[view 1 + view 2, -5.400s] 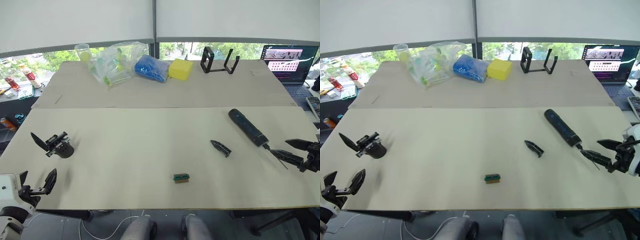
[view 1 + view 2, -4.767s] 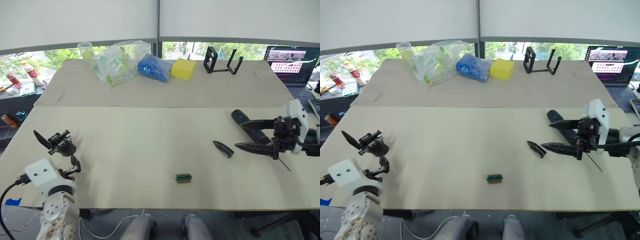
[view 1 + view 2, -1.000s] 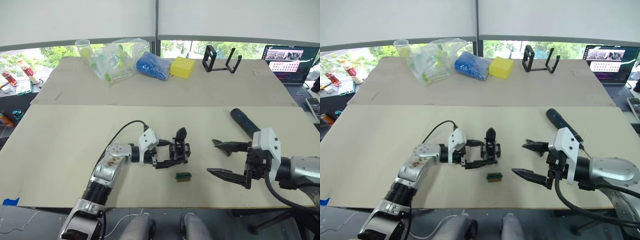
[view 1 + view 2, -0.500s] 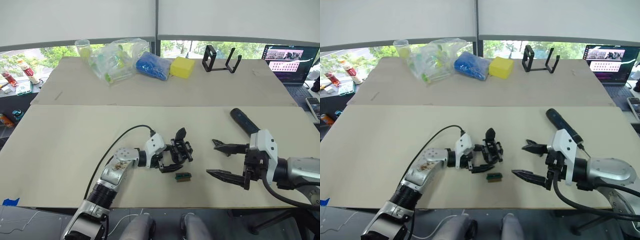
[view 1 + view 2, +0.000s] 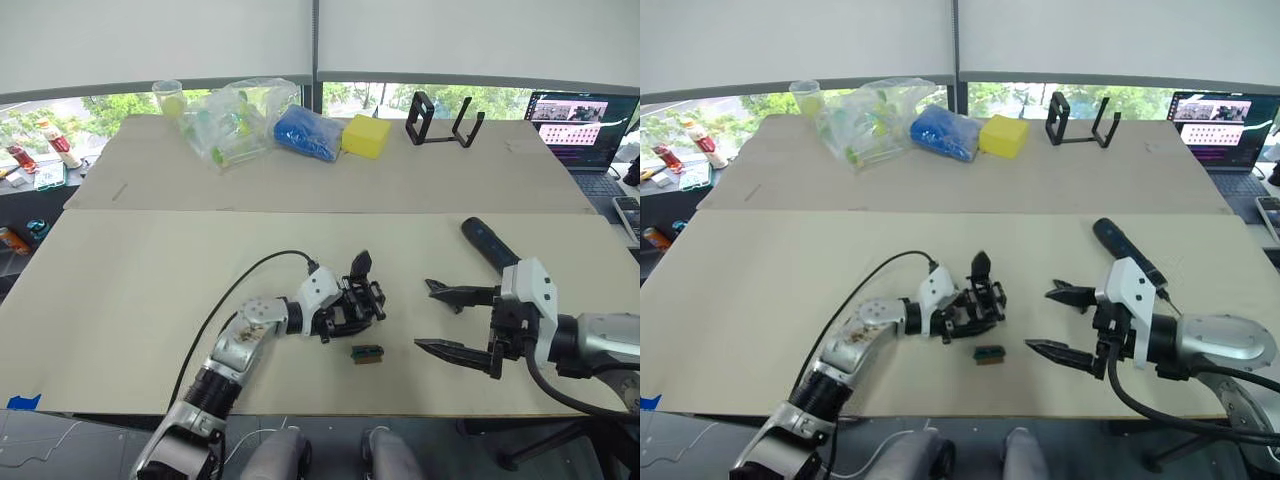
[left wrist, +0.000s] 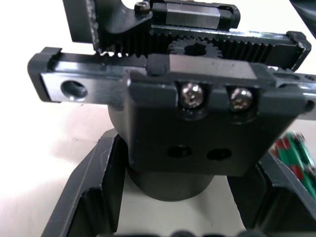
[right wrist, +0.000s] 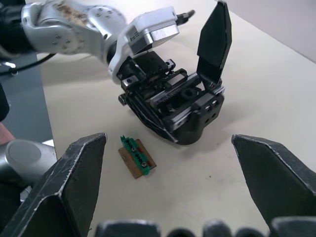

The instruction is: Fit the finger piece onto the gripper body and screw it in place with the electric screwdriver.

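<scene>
While the left gripper (image 5: 962, 318) clamps the round base of the black geared gripper body (image 5: 983, 293) mid-table, the right gripper (image 5: 1060, 322) hangs wide open beside one black pointed finger piece (image 5: 1070, 295). Likely step: fetching that piece; next, close on it. One blue-black cylindrical electric screwdriver (image 5: 1122, 250) lies behind; one small green block (image 5: 987, 354) lies in front.

My arms are scuffed silver metal with white wrist housings, black pointed fingers, and a black cable (image 5: 232, 289) on the left.
</scene>
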